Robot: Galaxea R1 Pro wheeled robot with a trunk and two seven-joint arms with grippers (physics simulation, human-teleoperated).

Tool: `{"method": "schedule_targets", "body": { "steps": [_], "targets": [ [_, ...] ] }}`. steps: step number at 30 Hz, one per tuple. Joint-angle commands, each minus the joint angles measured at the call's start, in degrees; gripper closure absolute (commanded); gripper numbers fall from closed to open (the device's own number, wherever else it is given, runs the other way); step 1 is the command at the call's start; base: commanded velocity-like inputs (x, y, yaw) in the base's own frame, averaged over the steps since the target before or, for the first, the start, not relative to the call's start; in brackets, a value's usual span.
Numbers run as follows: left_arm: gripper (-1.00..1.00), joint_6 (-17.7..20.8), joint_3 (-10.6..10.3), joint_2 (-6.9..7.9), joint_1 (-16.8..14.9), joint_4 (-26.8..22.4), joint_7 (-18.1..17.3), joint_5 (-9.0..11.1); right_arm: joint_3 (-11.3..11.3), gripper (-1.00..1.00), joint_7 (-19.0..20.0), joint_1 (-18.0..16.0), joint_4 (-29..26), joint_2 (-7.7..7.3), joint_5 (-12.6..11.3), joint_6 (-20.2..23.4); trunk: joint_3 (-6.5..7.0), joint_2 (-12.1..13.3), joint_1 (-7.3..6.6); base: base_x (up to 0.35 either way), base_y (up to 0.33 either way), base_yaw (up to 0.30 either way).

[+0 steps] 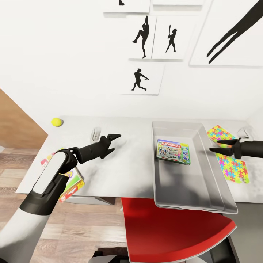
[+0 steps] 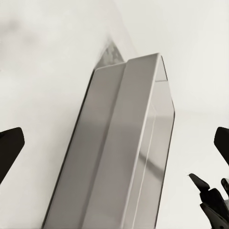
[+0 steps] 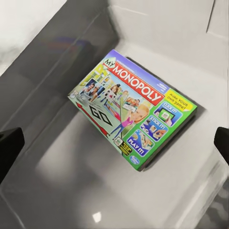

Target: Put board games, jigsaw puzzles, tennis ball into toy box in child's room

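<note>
On the table (image 1: 128,171), inside the grey toy box (image 1: 215,182): one Monopoly board game (image 1: 173,151), flat, lying face up; white-green printed cardboard. Judged light, stiff, slick-faced; best gripped across a thin edge. Tennis ball (image 1: 56,122) rests at the table's far left corner; jigsaw puzzles (image 1: 230,160) lie just beside the box. Left tool (image 1: 114,140) and right tool (image 1: 223,145): fingers apart, empty.
</note>
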Motion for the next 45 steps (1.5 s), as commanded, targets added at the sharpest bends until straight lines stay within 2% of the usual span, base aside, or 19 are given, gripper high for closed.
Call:
{"method": "schedule_targets", "body": {
  "steps": [1,6,9,14,20,28,34,45],
  "targets": [
    [-1.0,-0.1,0.0,0.03,-0.1,-0.1,0.6,0.6,0.0,-1.0,0.1,0.0,0.0,-0.01,-0.2,0.6,-0.08,-0.1,0.03,0.0,0.0,0.0],
    [-1.0,-0.1,-0.3,-0.06,0.2,-0.8,0.3,0.6,-3.0,-1.0,0.2,1.3,-1.3,0.43,-0.3,0.8,-0.08,-0.1,0.03,0.0,0.0,0.0],
    [-1.0,-0.1,-0.4,-0.07,0.3,-1.3,0.2,0.6,-3.8,-1.0,0.2,1.6,-1.6,0.51,-0.3,1.0,-0.08,-0.1,0.03,0.0,0.0,0.0],
    [-1.0,-0.2,-0.5,-0.11,1.5,-2.5,-0.7,0.5,-5.9,-1.0,0.2,3.2,-3.8,0.69,-0.3,3.8,-0.08,-0.1,0.03,0.0,0.0,0.0],
    [-1.0,-0.2,-0.5,-0.1,2.6,-3.1,-2.3,0.5,-6.7,-1.0,0.2,4.2,-5.8,0.71,-0.2,7.0,-0.08,-0.1,0.03,0.0,0.0,0.0],
    [-1.0,-0.2,-0.6,-0.01,4.1,-3.5,-6.5,0.4,-8.7,-1.0,0.2,6.1,-9.0,0.62,-0.1,11.3,-0.08,-0.1,0.03,-0.031,0.014,0.0],
    [-1.0,-0.2,-0.5,0.11,5.4,-3.6,-8.0,0.4,-10.1,-1.0,0.2,7.4,-10.2,0.73,-0.1,12.6,-0.08,-0.1,0.03,-0.171,0.089,0.0],
    [-1.0,-0.1,-0.5,0.38,6.3,-3.7,-9.4,0.4,-11.0,-1.0,0.1,8.2,-10.8,0.98,-0.1,13.0,-0.08,-0.1,0.03,-0.199,0.102,0.0]
  ]
}}
